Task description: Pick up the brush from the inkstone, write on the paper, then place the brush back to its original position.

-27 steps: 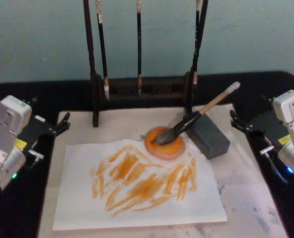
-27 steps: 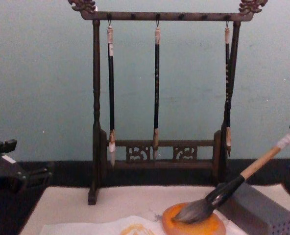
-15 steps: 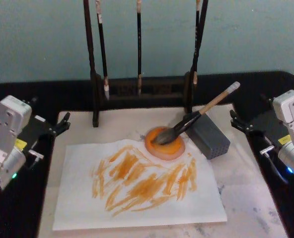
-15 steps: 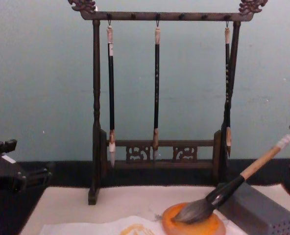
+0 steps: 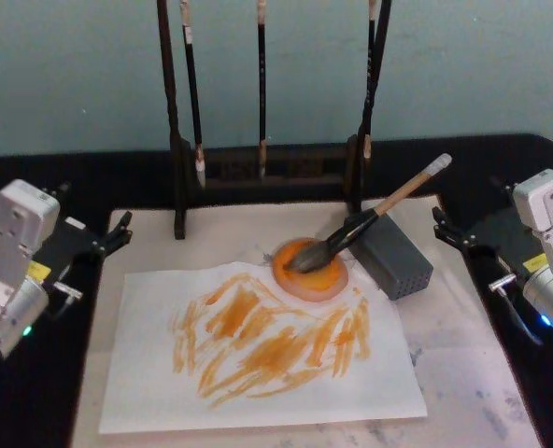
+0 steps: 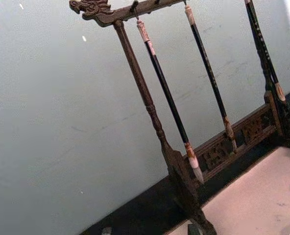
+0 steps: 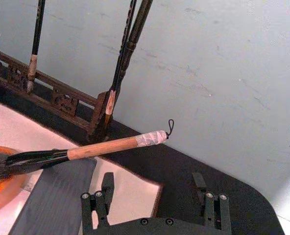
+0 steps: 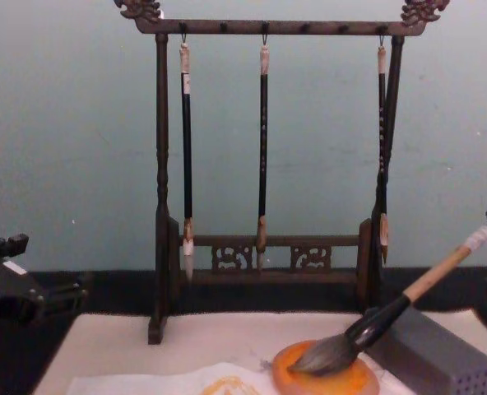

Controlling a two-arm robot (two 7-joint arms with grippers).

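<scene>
The brush lies with its grey-black bristles on the round orange inkstone and its tan handle propped on a grey block; the white-wrapped end points up to the right. The white paper lies in front of the inkstone, covered with orange strokes. My left gripper hangs open at the mat's left edge, well away from the brush. My right gripper is open and empty at the mat's right edge, just short of the brush's handle end.
A dark wooden stand with three thin brushes hanging from it rises behind the inkstone. The grey block sits right of the inkstone. A cream mat lies under everything on the black table.
</scene>
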